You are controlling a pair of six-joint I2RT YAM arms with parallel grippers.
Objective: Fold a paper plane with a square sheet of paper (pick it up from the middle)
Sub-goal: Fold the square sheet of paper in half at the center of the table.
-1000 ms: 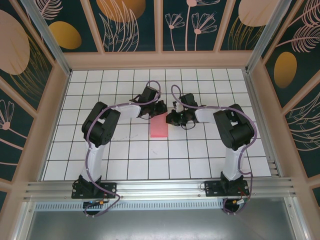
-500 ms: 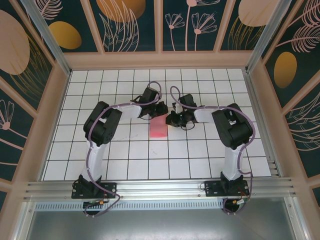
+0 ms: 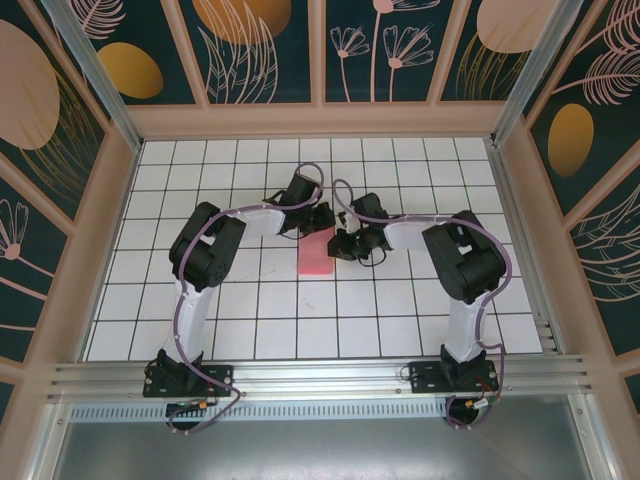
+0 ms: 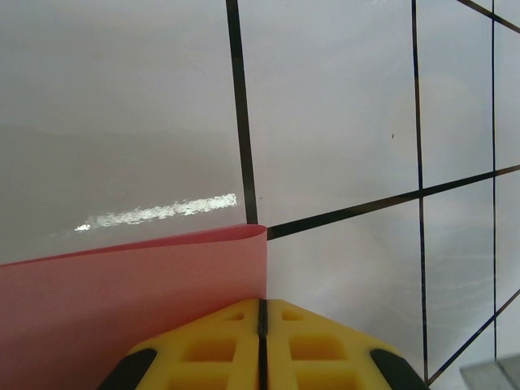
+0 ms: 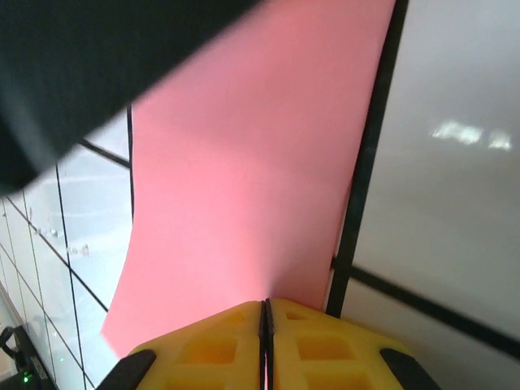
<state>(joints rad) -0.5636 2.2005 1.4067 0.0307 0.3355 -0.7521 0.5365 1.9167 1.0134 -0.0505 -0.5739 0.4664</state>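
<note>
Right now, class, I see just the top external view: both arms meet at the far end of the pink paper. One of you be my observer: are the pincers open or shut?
Observer: The left wrist view shows the left pincer shut, its yellow fingers pressed together.
Operator: And the right one?
Observer: The right pincer is shut too, sitting at the nearest edge of the square sheet of paper in its own view.
Operator: Is either one nipping the paper?
Observer: I cannot tell. In the left wrist view the sheet's side edge runs straight down to the seam between the fingers.
</note>
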